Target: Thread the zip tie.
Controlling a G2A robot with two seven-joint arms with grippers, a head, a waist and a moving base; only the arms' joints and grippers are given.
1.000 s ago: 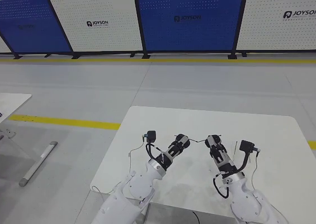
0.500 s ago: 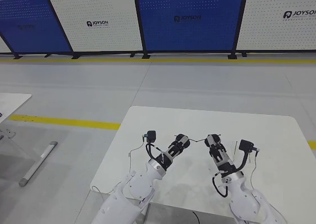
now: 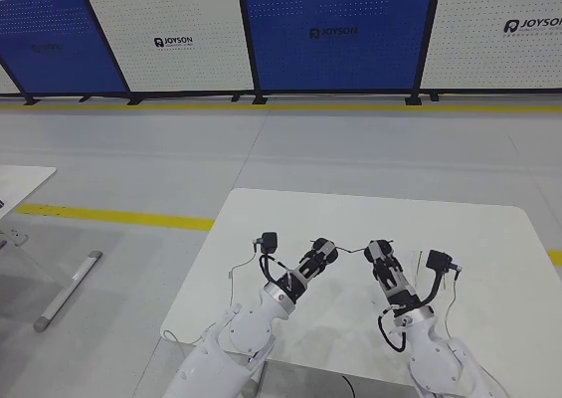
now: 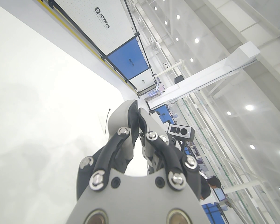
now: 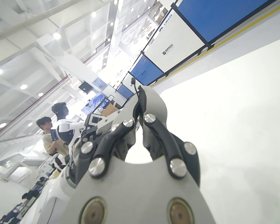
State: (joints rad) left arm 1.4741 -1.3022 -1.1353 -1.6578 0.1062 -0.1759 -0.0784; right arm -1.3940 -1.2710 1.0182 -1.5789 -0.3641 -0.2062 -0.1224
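Both pinched shut on the zip tie here: my left tool and right tool, tie strung between their tips above the surface.

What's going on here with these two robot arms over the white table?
The robot is working on threading a zip tie. The right gripper is shut on it, with the head end poking out past the fingertips. The left gripper faces it, also shut, and from above the thin tie appears to span between the two over the white table. No closed loop is visible. A second zip tie lies loose on the table.
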